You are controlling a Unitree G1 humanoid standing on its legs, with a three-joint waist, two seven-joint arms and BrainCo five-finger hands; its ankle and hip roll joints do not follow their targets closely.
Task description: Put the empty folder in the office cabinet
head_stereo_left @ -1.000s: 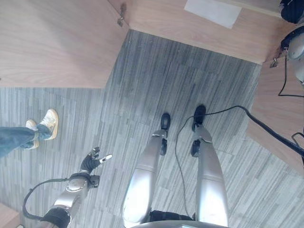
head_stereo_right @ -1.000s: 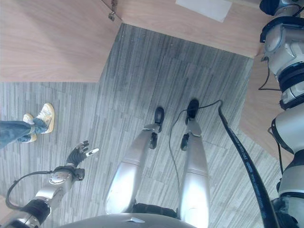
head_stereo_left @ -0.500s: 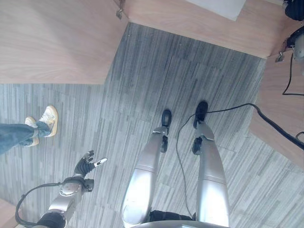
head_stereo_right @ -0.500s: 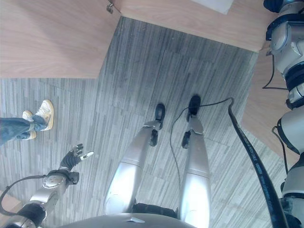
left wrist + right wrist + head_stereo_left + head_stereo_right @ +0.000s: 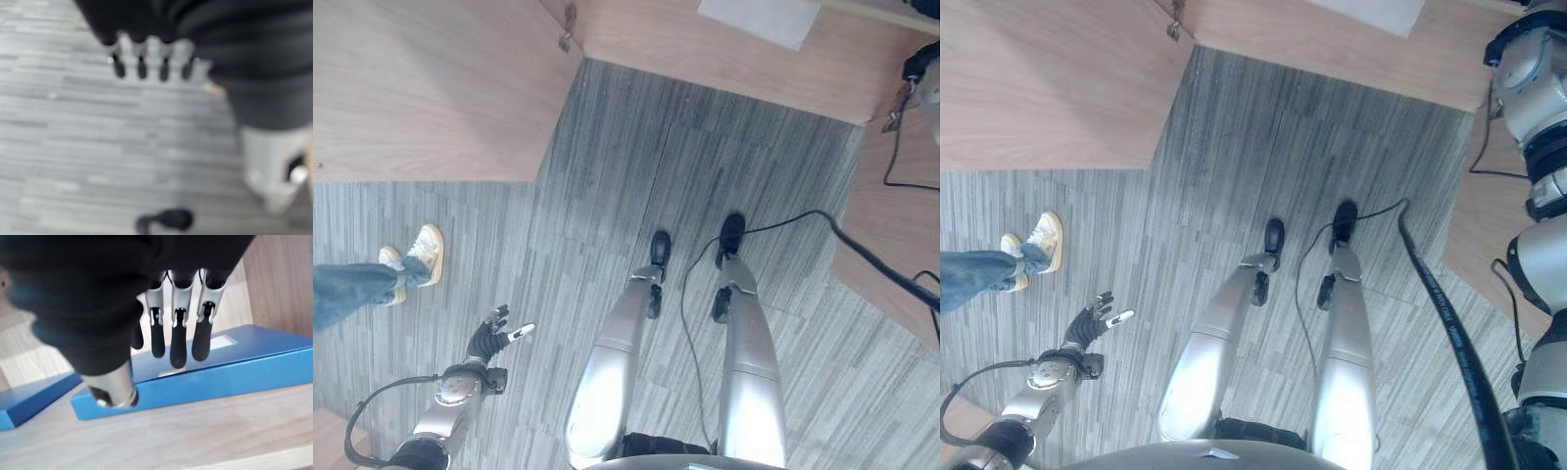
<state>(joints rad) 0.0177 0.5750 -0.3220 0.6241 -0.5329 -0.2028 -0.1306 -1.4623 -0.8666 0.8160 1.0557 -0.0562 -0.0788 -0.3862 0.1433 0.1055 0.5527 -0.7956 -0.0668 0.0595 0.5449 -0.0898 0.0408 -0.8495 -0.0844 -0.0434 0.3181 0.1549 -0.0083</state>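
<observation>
Hovering over a blue folder (image 5: 215, 377) on a wooden shelf (image 5: 195, 431), right hand (image 5: 178, 333) has straight fingers, holding nothing. Second blue folder (image 5: 29, 401) lies beside it. Left hand (image 5: 489, 338) hangs open above grey floor (image 5: 636, 157), near a person's shoes (image 5: 416, 259).

You see the blue folder (image 5: 215, 369) only in part: its far end runs off the right wrist view's edge, and the right hand (image 5: 178, 328) covers part of its face. A second blue folder (image 5: 34, 399) is cut off too. The left hand (image 5: 151, 61) is blurred; its fingers look roughly straight. The person (image 5: 372, 284) shows only as a leg and shoes
</observation>
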